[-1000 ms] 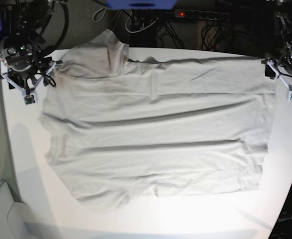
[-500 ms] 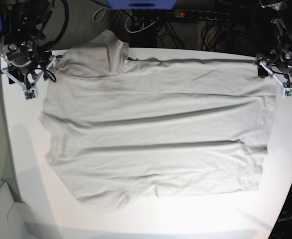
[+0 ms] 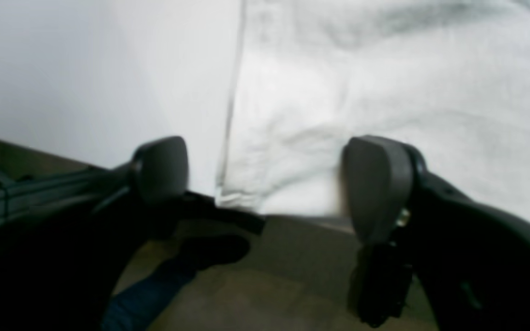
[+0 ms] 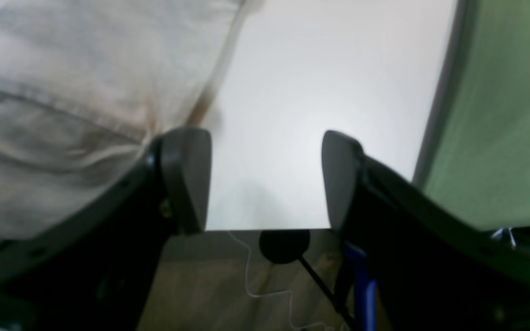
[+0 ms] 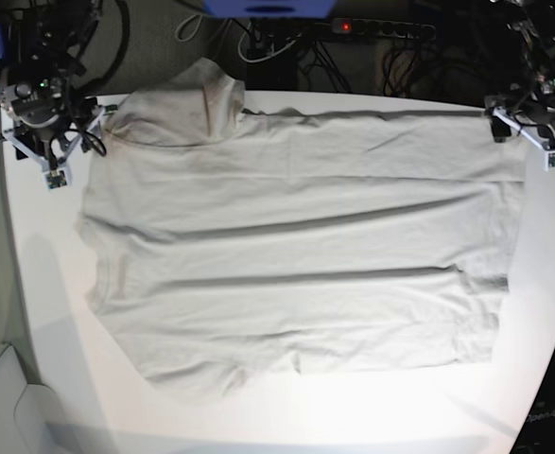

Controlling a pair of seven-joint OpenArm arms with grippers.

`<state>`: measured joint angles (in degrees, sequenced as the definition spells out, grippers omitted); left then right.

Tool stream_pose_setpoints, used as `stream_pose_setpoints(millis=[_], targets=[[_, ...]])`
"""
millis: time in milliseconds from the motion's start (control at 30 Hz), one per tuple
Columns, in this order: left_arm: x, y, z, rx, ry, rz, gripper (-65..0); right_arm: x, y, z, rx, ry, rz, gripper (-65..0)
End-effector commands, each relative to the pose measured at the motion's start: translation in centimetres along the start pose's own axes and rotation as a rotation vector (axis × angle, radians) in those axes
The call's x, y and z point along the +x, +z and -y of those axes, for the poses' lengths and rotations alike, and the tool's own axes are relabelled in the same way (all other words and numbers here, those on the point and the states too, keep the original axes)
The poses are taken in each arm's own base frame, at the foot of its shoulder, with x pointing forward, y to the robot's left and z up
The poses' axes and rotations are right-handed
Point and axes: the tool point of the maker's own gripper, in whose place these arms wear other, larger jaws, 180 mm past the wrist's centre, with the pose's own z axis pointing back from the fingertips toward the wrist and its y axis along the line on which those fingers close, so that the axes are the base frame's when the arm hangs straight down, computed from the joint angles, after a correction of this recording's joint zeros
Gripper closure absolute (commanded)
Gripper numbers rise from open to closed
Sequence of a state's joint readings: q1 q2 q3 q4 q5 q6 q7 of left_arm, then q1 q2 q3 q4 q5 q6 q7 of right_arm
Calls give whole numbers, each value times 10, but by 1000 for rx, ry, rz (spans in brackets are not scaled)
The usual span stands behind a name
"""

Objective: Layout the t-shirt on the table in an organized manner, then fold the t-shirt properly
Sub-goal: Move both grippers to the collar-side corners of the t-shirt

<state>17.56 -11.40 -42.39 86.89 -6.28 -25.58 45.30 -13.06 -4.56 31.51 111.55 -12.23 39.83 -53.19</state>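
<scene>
The light grey-beige t-shirt (image 5: pixel 296 236) lies spread flat across the white table (image 5: pixel 50 284), with long creases running left to right. One sleeve (image 5: pixel 201 90) reaches over the far edge. My left gripper (image 5: pixel 528 128) hovers open at the shirt's far right corner. In the left wrist view its fingers (image 3: pixel 375 184) straddle the t-shirt (image 3: pixel 361 92) hem at the table (image 3: pixel 85 69) edge, left gripper (image 3: pixel 267 177) holding nothing. My right gripper (image 5: pixel 55 142) stands open at the far left. In its wrist view the right gripper (image 4: pixel 265 179) frames bare table (image 4: pixel 315 92) beside the t-shirt (image 4: pixel 62 92).
A power strip (image 5: pixel 381 28) and tangled cables (image 5: pixel 277 47) lie on the floor behind the table. A pale bin (image 5: pixel 3 407) sits at the near left corner. A green surface (image 4: pixel 499 115) runs past the table's edge in the right wrist view.
The left gripper has come lower and shifted a little, while the right one has hardly moved. Both stay open. The shirt has not shifted.
</scene>
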Motion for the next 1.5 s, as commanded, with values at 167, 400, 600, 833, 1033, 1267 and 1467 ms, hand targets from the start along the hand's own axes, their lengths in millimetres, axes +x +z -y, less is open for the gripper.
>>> stream_pose_setpoints(millis=[167,400,600,833,1033,1267,1467], targets=[[-48,1,-8,28,-35,-185,-522,11,4,7,-20,9,37,-385],[-48,1,-6,23,-36,-186,-471,10,4,7,-20,10,36,-385],[-48,1,-6,23,-36,-186,-177,9,4,7,-20,11,35,-385],[-48,1,-6,23,-34,-186,-50,9,4,7,-20,11,35,-385],[-47,0,-5,22,-32,-183,-50,8,4,5,-14,12,28,-388],[-46,0,-5,23,-32,-181,-49,-2,5,0,-4,12,6,-388],[-45,0,-5,24,-31,-180,-49,-8,4,-27,59,25,-8,-392]])
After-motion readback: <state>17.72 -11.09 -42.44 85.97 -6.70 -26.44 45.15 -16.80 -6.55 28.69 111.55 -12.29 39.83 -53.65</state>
